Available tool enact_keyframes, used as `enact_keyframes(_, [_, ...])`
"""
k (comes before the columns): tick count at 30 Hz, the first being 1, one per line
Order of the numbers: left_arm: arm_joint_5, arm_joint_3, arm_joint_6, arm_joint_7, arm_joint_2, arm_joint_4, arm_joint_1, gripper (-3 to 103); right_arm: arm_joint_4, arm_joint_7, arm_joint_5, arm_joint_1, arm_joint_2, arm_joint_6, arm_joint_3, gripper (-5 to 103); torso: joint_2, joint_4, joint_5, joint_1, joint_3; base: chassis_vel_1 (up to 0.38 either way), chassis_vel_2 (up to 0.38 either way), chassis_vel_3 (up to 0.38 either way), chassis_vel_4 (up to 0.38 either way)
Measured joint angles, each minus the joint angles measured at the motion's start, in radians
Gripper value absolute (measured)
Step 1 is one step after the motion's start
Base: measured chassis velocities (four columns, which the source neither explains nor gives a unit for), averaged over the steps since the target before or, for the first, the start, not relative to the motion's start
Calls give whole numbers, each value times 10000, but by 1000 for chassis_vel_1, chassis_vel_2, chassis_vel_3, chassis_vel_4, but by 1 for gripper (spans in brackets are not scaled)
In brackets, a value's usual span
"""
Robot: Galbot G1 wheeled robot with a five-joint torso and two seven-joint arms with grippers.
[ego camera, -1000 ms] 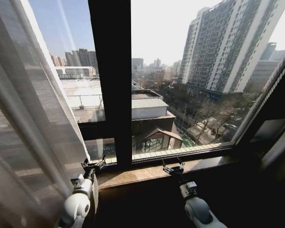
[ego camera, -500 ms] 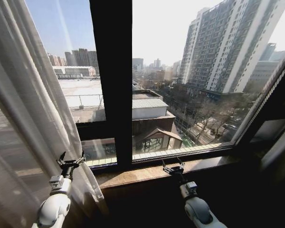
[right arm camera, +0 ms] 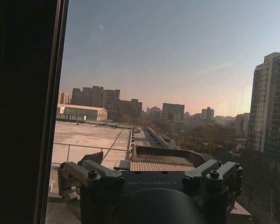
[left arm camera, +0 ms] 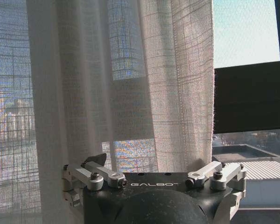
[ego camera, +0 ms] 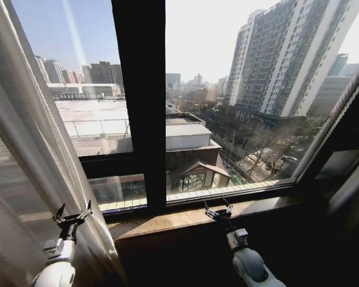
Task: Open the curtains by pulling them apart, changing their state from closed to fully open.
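Left gripper is low at the left side of the window, pressed against the inner edge of the curtains, with its two fingers spread apart and no cloth clamped between them. In the left wrist view the same gripper faces the sheer white cloth very closely, and the free hem of the cloth hangs just beside the dark window frame.

The curtains are gathered at the left of the window. Their long axis is from top to floor, and the pleats lean a little, from the upper left down toward the lower right. The glass to the right of them is uncovered.

Right gripper is over the stone window sill, near the central black frame bar, fingers apart and holding nothing.
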Motion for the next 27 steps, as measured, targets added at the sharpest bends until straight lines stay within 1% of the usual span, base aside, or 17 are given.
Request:
enact_keyframes(1, [0, 0, 0, 0, 0, 0, 0, 100, 0, 0, 0, 0, 0, 0, 0, 100, 0, 0, 0, 0, 0, 0, 0, 0, 0])
enact_keyframes(4, [93, -62, -10, -337, -127, -133, 356, 100, 0, 0, 0, 0, 0, 0, 0, 100, 0, 4, 0, 0, 1, 0, 0, 0, 0])
enact_keyframes(9, [-6, -174, -166, -408, -38, 326, 142, 100, -1, 1, 0, 0, 0, 0, 1, 100, 0, 2, 0, -1, 0, 0, 0, 0, 0])
enact_keyframes(11, [-336, -188, -197, -217, 157, 573, -122, 100, -1, 1, 0, 0, 0, 0, 0, 100, 0, 2, 1, 0, 0, 0, 0, 0, 0])
enact_keyframes(14, [-911, -11, -280, 355, 479, 864, -605, 100, -1, 0, 0, 0, 0, 0, 0, 100, 0, 0, 0, 0, 0, 0, 0, 0, 0])
enact_keyframes(16, [-1002, 40, -280, 422, 521, 872, -669, 100, -1, 1, 0, 0, 0, 0, 0, 100, 0, 0, 0, 0, 1, 0, 0, 0, 0])
enact_keyframes(17, [-1142, 130, -261, 558, 568, 864, -779, 101, -1, 1, 0, 0, 0, 0, 0, 100, 0, -1, 0, 1, 1, 0, 0, 0, 0])
enact_keyframes(19, [-1209, 181, -119, 667, 558, 764, -858, 91, -1, 0, 0, -1, 0, 0, 0, 100, 0, 0, 1, 0, 1, 0, 0, 0, 0])
enact_keyframes(20, [-1209, 181, -119, 667, 558, 764, -858, 91, -1, 0, 0, -1, 0, 0, 0, 100, 0, 0, 1, 0, 1, 0, 0, 0, 0])
enact_keyframes(21, [-1222, 177, -75, 683, 532, 723, -883, 85, -1, 1, 0, 0, 0, 0, 0, 100, 0, 0, 2, 0, 1, 0, 0, 0, 0])
enact_keyframes(22, [-1226, 159, -56, 701, 514, 710, -895, 85, -1, 0, 0, 0, 0, 0, 0, 100, 0, 0, 2, 0, 0, 0, 0, 0, 0])
enact_keyframes(24, [-1243, 93, -23, 730, 500, 708, -913, 75, -1, 0, 0, 0, 0, 0, 0, 100, 0, 1, 1, 0, 1, 0, 0, 0, 0])
enact_keyframes(25, [-1243, 93, -23, 730, 500, 708, -913, 75, -1, 0, 0, 0, 0, 0, 0, 100, 0, 1, 1, 0, 1, 0, 0, 0, 0])
enact_keyframes(27, [-1288, 40, -15, 810, 507, 767, -937, 64, -1, 1, 0, 0, -1, 0, 0, 100, 0, 2, 1, 0, 1, 0, 0, 0, 0])
